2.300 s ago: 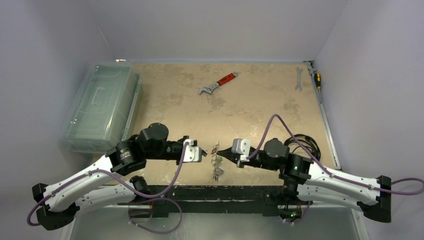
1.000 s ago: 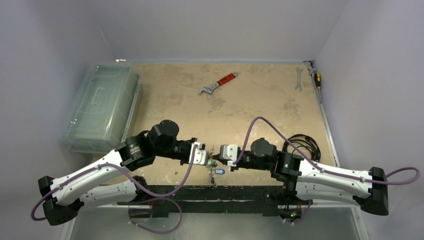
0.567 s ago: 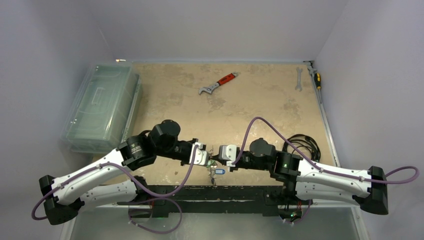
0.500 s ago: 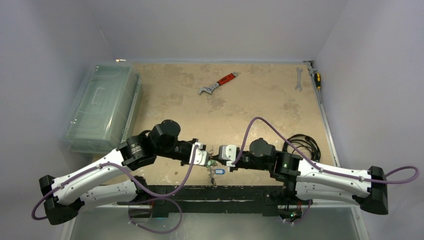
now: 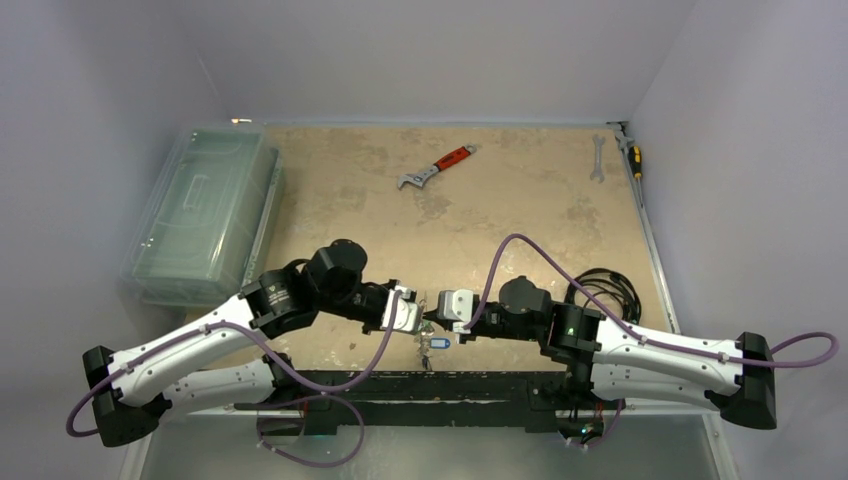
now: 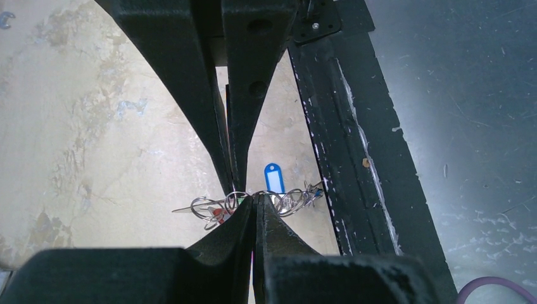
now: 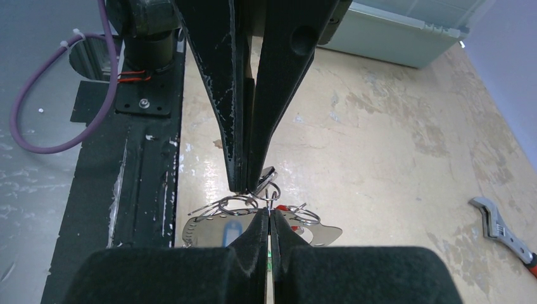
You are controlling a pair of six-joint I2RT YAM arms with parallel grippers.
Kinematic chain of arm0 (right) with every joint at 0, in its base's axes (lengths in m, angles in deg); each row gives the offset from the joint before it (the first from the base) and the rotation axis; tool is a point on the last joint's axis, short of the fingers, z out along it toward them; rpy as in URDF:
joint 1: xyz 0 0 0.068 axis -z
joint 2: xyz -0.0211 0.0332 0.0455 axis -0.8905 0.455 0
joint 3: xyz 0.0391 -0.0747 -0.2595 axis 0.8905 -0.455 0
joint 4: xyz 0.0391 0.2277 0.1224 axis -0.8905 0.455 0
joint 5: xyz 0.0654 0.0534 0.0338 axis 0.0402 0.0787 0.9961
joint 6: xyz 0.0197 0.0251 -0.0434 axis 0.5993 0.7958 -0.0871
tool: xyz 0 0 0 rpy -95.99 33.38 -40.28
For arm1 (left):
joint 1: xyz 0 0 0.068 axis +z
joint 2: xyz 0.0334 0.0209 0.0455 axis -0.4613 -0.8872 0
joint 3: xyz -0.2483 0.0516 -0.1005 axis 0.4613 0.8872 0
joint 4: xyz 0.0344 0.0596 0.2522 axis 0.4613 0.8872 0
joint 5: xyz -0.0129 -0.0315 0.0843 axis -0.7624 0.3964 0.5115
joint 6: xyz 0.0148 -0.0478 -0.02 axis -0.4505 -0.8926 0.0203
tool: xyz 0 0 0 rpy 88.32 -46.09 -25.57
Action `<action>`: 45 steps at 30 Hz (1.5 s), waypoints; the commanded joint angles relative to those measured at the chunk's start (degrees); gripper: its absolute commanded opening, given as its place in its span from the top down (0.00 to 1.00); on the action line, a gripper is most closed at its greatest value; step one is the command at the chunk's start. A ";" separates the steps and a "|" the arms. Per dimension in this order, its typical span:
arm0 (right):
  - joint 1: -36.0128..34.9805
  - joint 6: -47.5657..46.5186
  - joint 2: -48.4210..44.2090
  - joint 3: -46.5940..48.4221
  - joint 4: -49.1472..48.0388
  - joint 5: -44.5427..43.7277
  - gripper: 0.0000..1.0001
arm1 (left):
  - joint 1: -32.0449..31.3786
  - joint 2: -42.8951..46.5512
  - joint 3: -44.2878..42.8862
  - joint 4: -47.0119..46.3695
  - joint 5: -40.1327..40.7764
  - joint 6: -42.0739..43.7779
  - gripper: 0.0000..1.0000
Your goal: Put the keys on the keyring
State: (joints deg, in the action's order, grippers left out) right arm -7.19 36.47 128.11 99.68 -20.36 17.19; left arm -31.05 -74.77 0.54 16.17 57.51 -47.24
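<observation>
The left gripper (image 6: 256, 199) is pinched shut on the keys (image 6: 212, 209) and the right gripper (image 7: 270, 215) on the keyring (image 7: 320, 234), both held at the table's (image 5: 500, 200) near edge; threading is judged unfinished

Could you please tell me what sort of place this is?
Probably a robot lab's walled test bench: worn tabletop, a red-handled adjustable wrench and a spanner lying loose, a clear plastic storage box.
</observation>
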 commanded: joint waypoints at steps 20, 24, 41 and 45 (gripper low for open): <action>-2.05 -0.82 -0.26 3.12 -0.96 -0.19 1.00 | 0.25 0.46 -4.60 1.52 0.10 -0.72 1.00; -2.62 -0.98 0.25 3.25 -0.25 -1.57 1.00 | 0.25 0.03 -4.71 1.95 1.90 -1.67 1.00; -2.67 12.77 -5.81 0.04 -0.81 -29.46 1.00 | -3.11 12.30 4.04 -2.13 41.34 -47.08 0.53; -2.65 14.60 -10.30 -1.37 -0.96 -34.80 1.00 | -3.16 2.12 1.41 4.50 44.25 -58.17 0.54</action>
State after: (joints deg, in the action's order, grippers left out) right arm -9.60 47.07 122.25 98.89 -18.00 -8.89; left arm -33.85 -63.84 4.30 17.29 94.58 -90.17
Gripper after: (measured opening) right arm 0.005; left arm 0.467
